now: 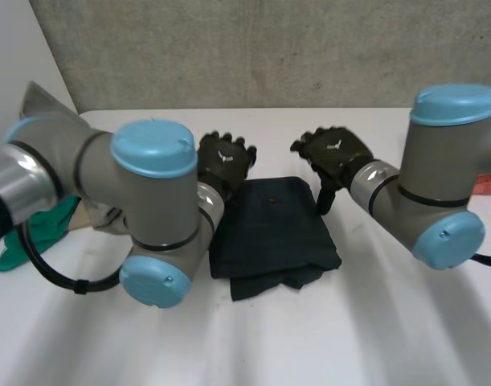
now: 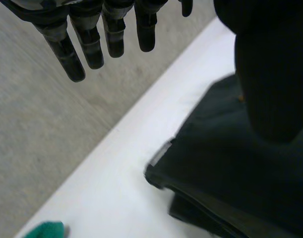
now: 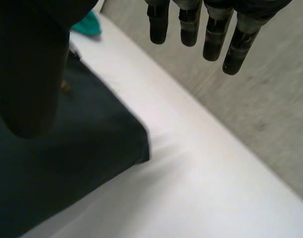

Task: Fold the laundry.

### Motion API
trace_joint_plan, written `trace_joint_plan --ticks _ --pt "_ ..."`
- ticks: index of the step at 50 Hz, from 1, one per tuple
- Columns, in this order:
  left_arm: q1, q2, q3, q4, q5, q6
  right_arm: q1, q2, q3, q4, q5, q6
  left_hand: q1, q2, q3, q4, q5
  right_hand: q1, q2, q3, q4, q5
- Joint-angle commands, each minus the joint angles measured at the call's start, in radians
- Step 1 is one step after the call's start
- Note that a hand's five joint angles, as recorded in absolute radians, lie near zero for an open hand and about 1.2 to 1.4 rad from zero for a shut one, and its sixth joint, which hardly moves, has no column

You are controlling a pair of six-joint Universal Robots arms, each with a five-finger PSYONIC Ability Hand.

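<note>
Your folded dark cloth [image 1: 273, 229] lies on the table [image 1: 309, 338], left hand [image 1: 225, 161] at ten o'clock, right hand [image 1: 335, 153] at two, fingers [image 2: 93, 47] released.

L arm [image 1: 149, 209] hides the left edge of dark folded garment [image 1: 273, 233] & most of green cloth [image 1: 48, 225]. Red item [image 1: 488, 183] behind R arm [image 1: 438, 201]: cut off, too small to ID.

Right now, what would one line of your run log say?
cloth: folded, on table | left hand: open, over far edge | right hand: open, over far edge
</note>
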Motion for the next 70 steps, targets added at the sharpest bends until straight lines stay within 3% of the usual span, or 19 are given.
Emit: trace_joint_plan --ticks 1,4,5,8,12,19,29,41,45,46,48,61,70 --pt "0.09 0.262 -0.171 0.049 0.31 -0.004 0.01 -0.249 0.358 -0.105 0.009 0.001 -0.015 -0.027 -0.033 -0.025 -0.029 0.026 -0.018 -0.002 -0.056 -0.058" --pt "0.127 0.307 -0.21 0.048 0.445 -0.018 0.024 -0.281 0.461 -0.131 0.006 0.001 -0.012 -0.024 -0.03 -0.022 -0.026 0.026 -0.018 -0.002 -0.056 -0.058" --pt "0.157 0.329 -0.226 0.042 0.526 -0.036 0.044 -0.287 0.525 -0.175 0.004 0.001 -0.006 -0.018 -0.024 -0.017 -0.02 0.026 -0.018 -0.002 -0.056 -0.058" --pt "0.203 0.357 -0.239 0.007 0.646 -0.097 0.087 -0.283 0.643 -0.322 0.006 -0.005 0.0 -0.012 -0.018 -0.011 -0.014 0.026 -0.018 -0.002 -0.056 -0.058" --pt "0.233 0.363 -0.231 -0.02 0.7 -0.169 0.118 -0.245 0.746 -0.547 0.015 -0.014 0.012 -0.001 -0.007 0.001 -0.002 0.026 -0.018 -0.002 -0.056 -0.058" --pt "0.231 0.365 -0.231 -0.02 0.698 -0.187 0.135 -0.094 0.736 -0.76 0.056 -0.051 0.012 0.0 -0.006 0.001 -0.002 0.026 -0.018 -0.002 -0.056 -0.058" --pt "0.222 0.365 -0.239 -0.02 0.698 -0.188 0.141 0.067 0.538 -0.79 0.124 -0.106 0.012 0.0 -0.006 0.001 -0.002 0.059 0.015 0.031 -0.023 -0.024" --pt "0.225 0.366 -0.24 -0.02 0.698 -0.186 0.141 0.124 0.377 -0.76 0.113 -0.052 0.012 0.0 -0.006 0.001 -0.002 0.669 0.626 0.642 0.588 0.586" --pt "0.229 0.366 -0.239 -0.018 0.698 -0.188 0.139 0.148 0.302 -0.702 0.102 -0.037 0.012 0.0 -0.006 0.001 -0.002 1.039 0.995 1.011 0.957 0.956" --pt "0.231 0.366 -0.239 -0.018 0.698 -0.188 0.139 0.16 0.267 -0.682 0.087 -0.034 0.012 0.0 -0.006 0.001 -0.002 1.243 1.2 1.216 1.161 1.16" --pt "0.231 0.366 -0.239 -0.018 0.698 -0.191 0.139 0.168 0.234 -0.671 0.062 -0.034 0.012 0.0 -0.006 0.001 -0.002 1.247 1.204 1.22 1.165 1.164" --pt "0.242 0.366 -0.214 -0.01 0.651 -0.191 -0.121 0.202 -0.123 -0.677 -0.145 0.017 0.009 -0.003 -0.009 -0.002 -0.005 1.247 1.204 1.22 1.165 1.164" --pt "0.245 0.365 -0.181 -0.01 0.64 -0.193 -0.316 0.228 -0.329 -0.677 -0.148 0.115 0.006 -0.006 -0.012 -0.005 -0.008 1.247 1.204 1.22 1.165 1.164"
